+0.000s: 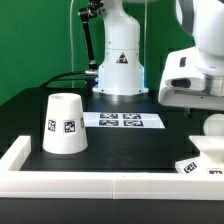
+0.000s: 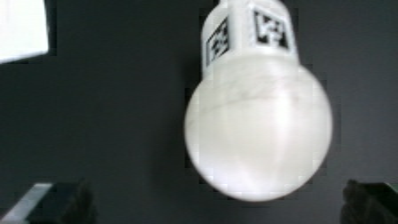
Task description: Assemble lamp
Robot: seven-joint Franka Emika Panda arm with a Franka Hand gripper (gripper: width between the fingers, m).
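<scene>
The white bulb [image 2: 260,120] fills the wrist view and lies on the black table, its tagged neck [image 2: 249,30] pointing away from the fingers. My gripper [image 2: 212,208] is open, with a dark fingertip [image 2: 50,203] on either side of the bulb's round end and not touching it. In the exterior view my white hand [image 1: 195,82] hangs at the right, over a round white part that seems to be the bulb [image 1: 212,125]. The sloped base [image 1: 205,160] with a tag sits just in front of it. The tapered shade [image 1: 65,125] stands wide end down at the exterior view's left.
The marker board [image 1: 122,120] lies flat mid-table. The white robot pedestal [image 1: 120,62] stands behind it. A low white wall [image 1: 100,186] runs along the front and the left side. A white patch [image 2: 22,30] shows at the wrist view's edge.
</scene>
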